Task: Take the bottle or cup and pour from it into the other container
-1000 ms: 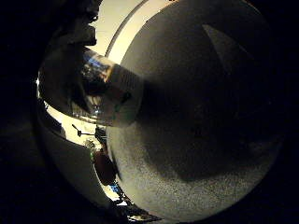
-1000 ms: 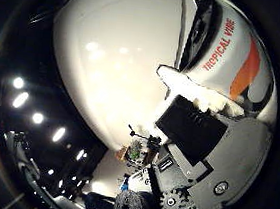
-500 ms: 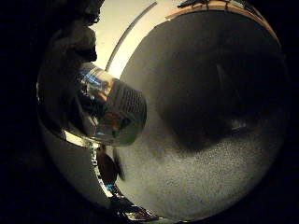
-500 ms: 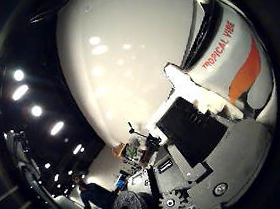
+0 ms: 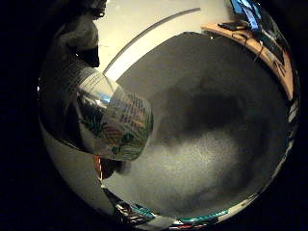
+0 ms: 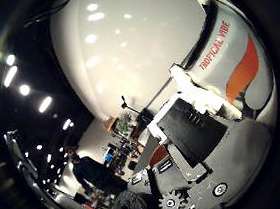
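Observation:
A bottle with a white body and an orange-marked label [image 6: 226, 53] fills much of the right thumb side palm view, close against the palm. My hand's white and black fingers [image 6: 193, 125] curl against its side. In the right little finger side palm view the same bottle's printed label and one end [image 5: 111, 115] jut out over a dark grey table top [image 5: 212, 125], well above it.
A wooden desk with a screen [image 5: 255, 19] stands beyond the grey table's far edge. A pale floor strip [image 5: 144, 19] runs along that edge. A small reddish thing [image 5: 106, 168] shows under the bottle. Ceiling lights [image 6: 26, 88] and room clutter [image 6: 128, 123] show past the bottle.
Both views have swung with the hand. The bottle stays in the hand and looks larger in the little finger side view. More of the grey table and the desk beyond it has come into sight.

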Available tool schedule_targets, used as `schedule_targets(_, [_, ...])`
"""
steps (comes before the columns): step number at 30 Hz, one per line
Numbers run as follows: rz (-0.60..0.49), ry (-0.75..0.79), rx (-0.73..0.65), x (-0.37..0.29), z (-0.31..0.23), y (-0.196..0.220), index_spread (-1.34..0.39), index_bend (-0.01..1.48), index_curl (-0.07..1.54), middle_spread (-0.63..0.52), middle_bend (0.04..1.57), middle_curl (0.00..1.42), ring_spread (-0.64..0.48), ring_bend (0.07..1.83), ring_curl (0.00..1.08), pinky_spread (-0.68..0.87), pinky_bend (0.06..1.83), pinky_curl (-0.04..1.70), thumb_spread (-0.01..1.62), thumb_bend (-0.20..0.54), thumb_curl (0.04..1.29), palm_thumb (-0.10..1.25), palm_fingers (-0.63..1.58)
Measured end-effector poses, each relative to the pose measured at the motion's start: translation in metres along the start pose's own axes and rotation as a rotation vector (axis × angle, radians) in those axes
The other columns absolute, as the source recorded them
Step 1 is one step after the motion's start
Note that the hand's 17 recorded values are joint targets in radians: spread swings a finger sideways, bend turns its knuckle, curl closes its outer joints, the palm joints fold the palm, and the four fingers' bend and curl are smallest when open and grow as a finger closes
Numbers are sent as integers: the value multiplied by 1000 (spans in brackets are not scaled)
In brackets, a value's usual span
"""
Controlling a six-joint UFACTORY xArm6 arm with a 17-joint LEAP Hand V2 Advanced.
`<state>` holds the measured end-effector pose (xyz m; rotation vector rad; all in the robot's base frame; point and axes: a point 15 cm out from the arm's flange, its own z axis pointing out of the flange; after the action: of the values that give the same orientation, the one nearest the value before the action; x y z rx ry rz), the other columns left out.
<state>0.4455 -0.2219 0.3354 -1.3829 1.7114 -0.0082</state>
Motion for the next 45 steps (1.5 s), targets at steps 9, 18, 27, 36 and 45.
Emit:
schedule_targets(9, [-103,221,-98,-62,6,9,-226,1099,896,-137,1351,822,-251,1290,851,-221,1320,862,377,-23,918,995,1088])
schedule_targets(18, [-187,375,-136,-114,12,18,-221,1109,881,-135,1358,811,-251,1281,869,-215,1294,904,355,-23,932,994,1100])
schedule_targets(27, [-293,444,-239,-152,42,49,-220,1116,876,-133,1368,804,-251,1283,879,-218,1268,927,342,-23,937,990,1107])
schedule_targets(36, [-499,561,-364,-186,74,70,-217,1121,870,-120,1374,796,-251,1279,882,-235,1249,946,323,-21,939,989,1108])
schedule_targets(45, [-639,690,-450,-209,81,68,-212,1134,858,-118,1375,789,-247,1288,876,-232,1234,960,296,-25,944,983,1117])
